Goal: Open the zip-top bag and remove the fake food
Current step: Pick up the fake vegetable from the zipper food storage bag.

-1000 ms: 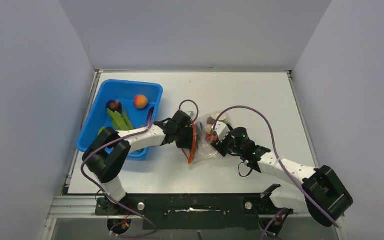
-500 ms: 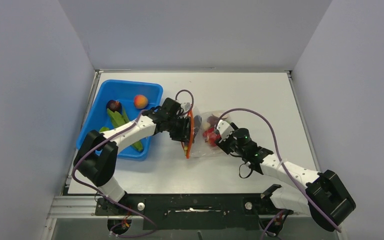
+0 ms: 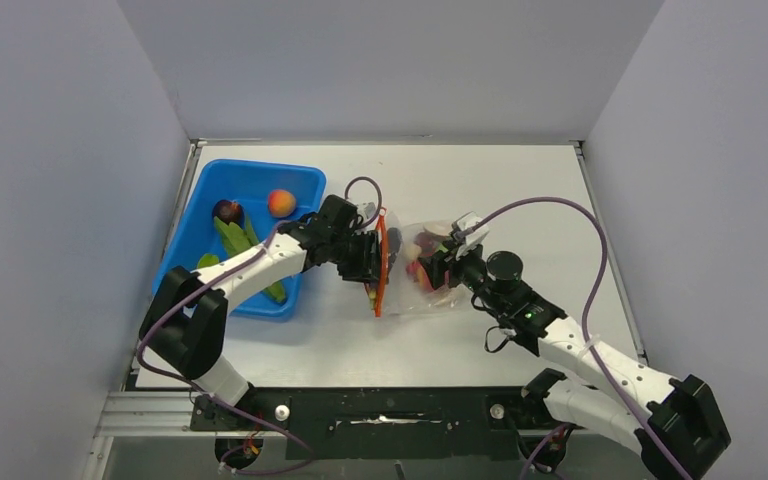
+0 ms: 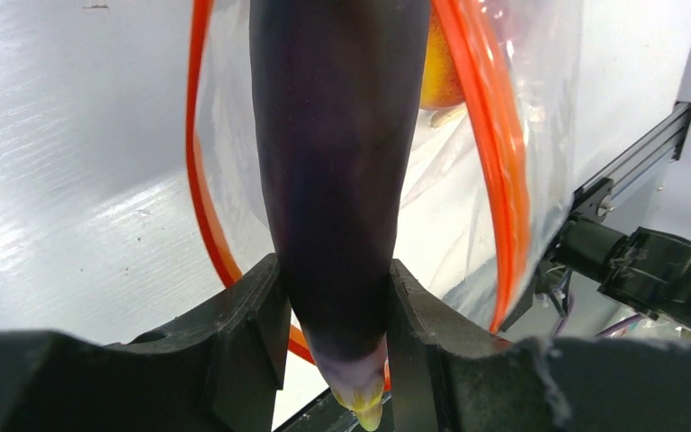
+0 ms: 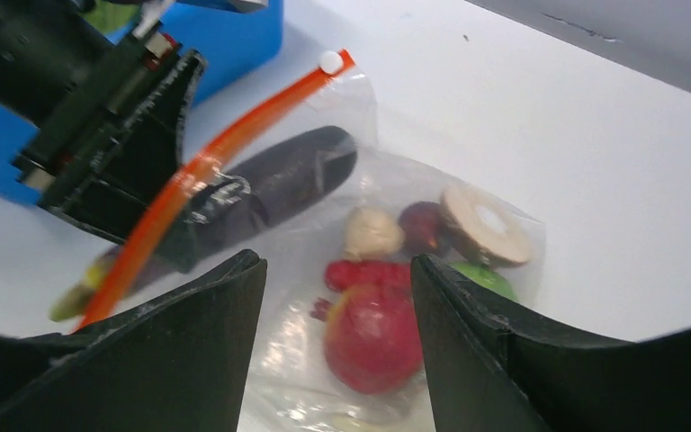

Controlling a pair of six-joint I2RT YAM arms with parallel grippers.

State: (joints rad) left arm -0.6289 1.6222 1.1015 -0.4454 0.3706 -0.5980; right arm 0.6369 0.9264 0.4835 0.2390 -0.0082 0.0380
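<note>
Starting far left: blue bin [image 3: 250,190] holds a dark round fruit [image 3: 226,211], an orange-pink peach [image 3: 281,203] and long green pods [image 3: 240,240]. The left arm crosses the bin's right wall.

Left gripper [image 4: 333,297] is just right of the bin, clenched on a dark purple eggplant piece [image 4: 337,162], one finger on each side of it. The eggplant runs through the mouth of the zip-top bag [image 3: 415,295]. The orange zipper strip [image 4: 495,153] is parted and loops round both sides of the piece, so the mouth is open and the strip hems the eggplant in.

The bag lies mid-table on the white table [image 3: 520,190], mouth facing left. The rest of the fake food is still inside: red round fruit [image 5: 373,337], bumpy red piece [image 5: 364,273], pale knob [image 5: 369,232], dark purple piece [image 5: 423,220], mushroom slice [image 5: 481,225] and green piece [image 5: 486,279].

Right gripper [image 5: 337,270] is over the bag's right half with its jaws spread and nothing between them. Can't tell if the fingers touch the plastic. Its purple cable [image 3: 560,205] arcs above the right arm.
</note>
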